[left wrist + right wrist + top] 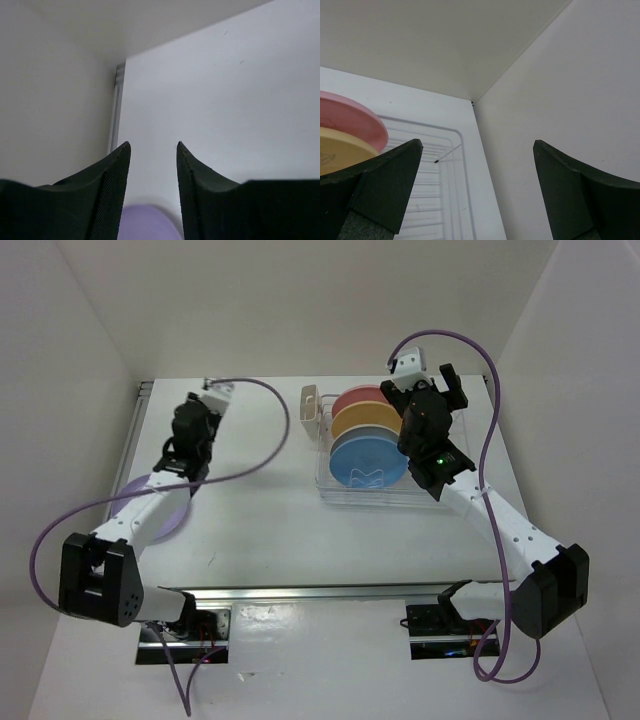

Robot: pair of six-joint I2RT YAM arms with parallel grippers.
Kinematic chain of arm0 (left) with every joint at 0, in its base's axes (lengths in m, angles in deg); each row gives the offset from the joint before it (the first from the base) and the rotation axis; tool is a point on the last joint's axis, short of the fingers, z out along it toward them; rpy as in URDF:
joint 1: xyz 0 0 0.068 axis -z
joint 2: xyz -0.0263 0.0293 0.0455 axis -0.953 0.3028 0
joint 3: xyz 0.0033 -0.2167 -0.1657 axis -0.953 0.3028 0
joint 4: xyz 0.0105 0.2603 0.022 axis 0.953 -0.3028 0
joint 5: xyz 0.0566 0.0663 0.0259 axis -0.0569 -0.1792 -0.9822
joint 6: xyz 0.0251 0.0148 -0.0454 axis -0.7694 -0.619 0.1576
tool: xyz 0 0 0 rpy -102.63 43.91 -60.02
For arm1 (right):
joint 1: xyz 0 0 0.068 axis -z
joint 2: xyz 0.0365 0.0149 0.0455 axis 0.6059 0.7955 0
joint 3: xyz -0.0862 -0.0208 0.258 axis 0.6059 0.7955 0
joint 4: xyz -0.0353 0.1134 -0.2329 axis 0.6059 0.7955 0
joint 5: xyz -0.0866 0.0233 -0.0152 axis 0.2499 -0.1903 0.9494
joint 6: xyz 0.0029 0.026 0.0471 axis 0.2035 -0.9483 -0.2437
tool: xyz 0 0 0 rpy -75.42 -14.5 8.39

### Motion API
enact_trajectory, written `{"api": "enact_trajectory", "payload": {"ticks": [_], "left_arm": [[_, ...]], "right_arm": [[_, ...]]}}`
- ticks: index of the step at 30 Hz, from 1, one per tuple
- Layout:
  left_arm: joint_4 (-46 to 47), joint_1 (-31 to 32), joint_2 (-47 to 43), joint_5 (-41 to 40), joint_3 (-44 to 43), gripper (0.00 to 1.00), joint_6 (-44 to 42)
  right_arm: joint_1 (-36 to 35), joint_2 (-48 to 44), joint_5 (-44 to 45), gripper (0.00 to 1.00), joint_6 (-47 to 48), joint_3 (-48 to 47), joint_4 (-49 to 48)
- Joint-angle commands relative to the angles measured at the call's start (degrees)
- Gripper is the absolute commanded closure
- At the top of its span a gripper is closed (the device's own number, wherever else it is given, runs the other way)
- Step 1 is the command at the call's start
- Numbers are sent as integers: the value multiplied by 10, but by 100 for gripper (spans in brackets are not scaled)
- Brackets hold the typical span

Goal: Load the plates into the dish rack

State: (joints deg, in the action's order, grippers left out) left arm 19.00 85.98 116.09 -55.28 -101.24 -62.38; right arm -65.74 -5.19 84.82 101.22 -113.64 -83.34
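While the left fingers (107, 190) are standing narrowly parted and empty ahead of the lavender plate (147, 222), the right fingers (385, 180) are gaping wide, holding nothing.

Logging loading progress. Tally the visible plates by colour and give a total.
Pink plate: 1, in the dish rack
Orange-yellow plate: 1, in the rack
Grey plate: 1, in the rack
Blue plate: 1, in the rack
Lavender plate: 1, on the table
Total: 5 plates in view

plates (368, 462): smooth plastic | table (290, 530): matt white | left fingers (112, 195): matt black, finely ribbed
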Motion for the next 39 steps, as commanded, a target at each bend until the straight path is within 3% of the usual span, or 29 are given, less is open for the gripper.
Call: {"api": "enact_trajectory", "payload": {"ticks": [1, 5, 8, 14, 16, 21, 24, 33, 39], "left_arm": [[-171, -85, 26, -27, -75, 51, 164], [-259, -168, 67, 13, -96, 51, 279], [-285, -191, 92, 49, -106, 51, 296], [-410, -259, 229, 18, -190, 51, 360], [-438, -290, 259, 65, -213, 51, 360], [-401, -390, 252, 215, -191, 52, 354], [-409, -430, 267, 246, -198, 54, 365], [-395, -490, 278, 246, -185, 54, 381], [-389, -509, 297, 204, -174, 54, 381]], "right_arm": [[3, -4, -3, 0, -14, 5, -23], [3, -4, -8, 0, -14, 0, -23], [3, -4, -8, 0, -14, 0, -23], [3, 1, -8, 0, -14, -11, -23], [3, 1, -8, 0, -14, -11, -23], [3, 6, -8, 0, -14, -11, -23], [3, 6, -8, 0, -14, -11, -23], [3, 12, -8, 0, -9, -6, -28], [3, 6, -3, 0, -9, 0, -28]]}}
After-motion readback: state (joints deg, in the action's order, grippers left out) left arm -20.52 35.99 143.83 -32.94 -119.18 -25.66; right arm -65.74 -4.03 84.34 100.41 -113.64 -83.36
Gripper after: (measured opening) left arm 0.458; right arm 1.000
